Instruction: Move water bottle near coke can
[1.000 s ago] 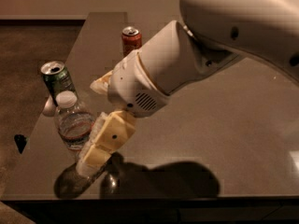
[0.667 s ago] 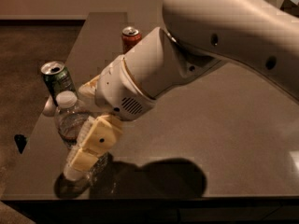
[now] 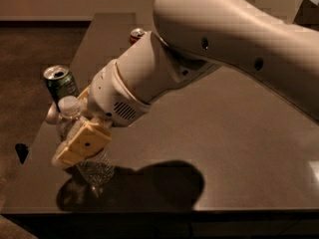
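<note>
The water bottle (image 3: 94,171), clear with a white cap, stands near the table's front left corner. My gripper (image 3: 60,136) is around its middle: one tan finger (image 3: 83,142) lies across its front, the other shows behind it on the left. The jaws look open around the bottle, which still rests on the table. The coke can (image 3: 136,34), red with a silver top, stands far back near the table's left edge and is partly hidden by my arm (image 3: 209,49).
A green can (image 3: 59,82) with a silver top stands right behind the bottle. The dark table (image 3: 239,133) stretches right and back. Its left edge and front edge are close to the bottle. A small dark object (image 3: 21,152) sits off the left edge.
My gripper has moved left and down, from beside the bottle to around it. The bottle and both cans have not moved.
</note>
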Robot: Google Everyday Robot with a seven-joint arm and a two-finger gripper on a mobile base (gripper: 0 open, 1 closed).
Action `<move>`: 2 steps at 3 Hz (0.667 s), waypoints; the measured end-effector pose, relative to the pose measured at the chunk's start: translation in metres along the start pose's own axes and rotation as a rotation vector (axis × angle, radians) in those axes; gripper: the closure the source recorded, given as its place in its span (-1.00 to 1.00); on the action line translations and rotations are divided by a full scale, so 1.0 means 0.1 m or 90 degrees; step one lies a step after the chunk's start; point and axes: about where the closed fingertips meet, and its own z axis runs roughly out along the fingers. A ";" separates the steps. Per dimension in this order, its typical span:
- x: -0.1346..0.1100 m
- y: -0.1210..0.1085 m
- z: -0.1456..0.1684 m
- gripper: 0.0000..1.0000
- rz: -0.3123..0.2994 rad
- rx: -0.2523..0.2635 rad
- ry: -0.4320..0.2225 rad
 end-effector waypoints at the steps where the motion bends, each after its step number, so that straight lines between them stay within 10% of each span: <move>1: 0.01 -0.12 -0.14 0.26 0.015 0.021 -0.002; 2: 0.03 -0.31 -0.45 0.72 0.033 0.065 0.009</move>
